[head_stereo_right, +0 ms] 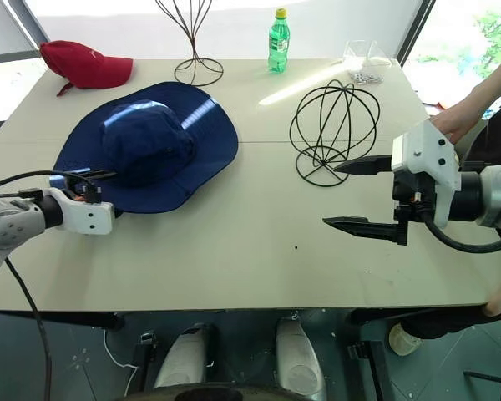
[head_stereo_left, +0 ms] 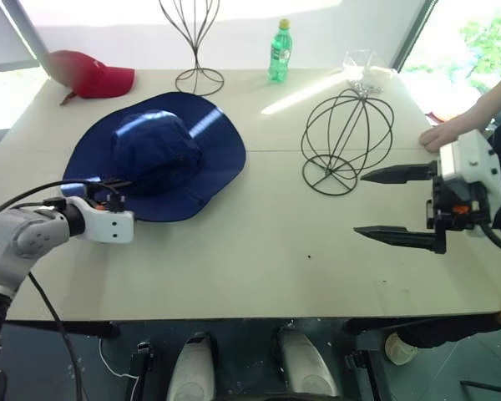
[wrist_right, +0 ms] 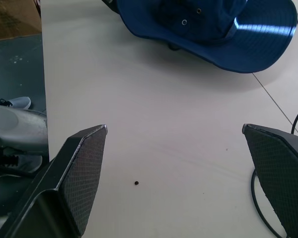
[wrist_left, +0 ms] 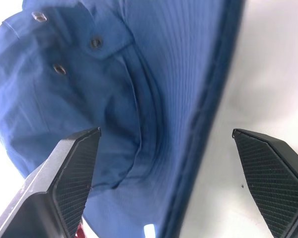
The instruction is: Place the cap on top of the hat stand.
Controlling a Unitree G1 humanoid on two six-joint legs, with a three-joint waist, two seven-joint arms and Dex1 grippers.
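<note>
The cap [head_stereo_left: 154, 154], a navy sun hat with a wide floppy brim, lies crown up on the left half of the table. My left gripper [wrist_left: 166, 132] is open at the cap's near brim. In the left wrist view the brim's edge [wrist_left: 208, 114] runs between the two fingers, one finger [wrist_left: 74, 173] over the fabric and the other over bare table. The hat stand [head_stereo_left: 348, 142], a black wire globe on a ring base, stands right of the cap. My right gripper [head_stereo_left: 360, 205] hovers open just in front of the stand, pointing left, with nothing between its fingers.
A red baseball cap [head_stereo_left: 92, 75], a tall narrow wire stand [head_stereo_left: 196, 42] and a green bottle [head_stereo_left: 280, 52] line the far edge of the table [head_stereo_left: 259, 259]. A clear glass item [head_stereo_left: 363, 71] sits behind the globe. A person's hand [head_stereo_left: 442, 134] rests at the right edge.
</note>
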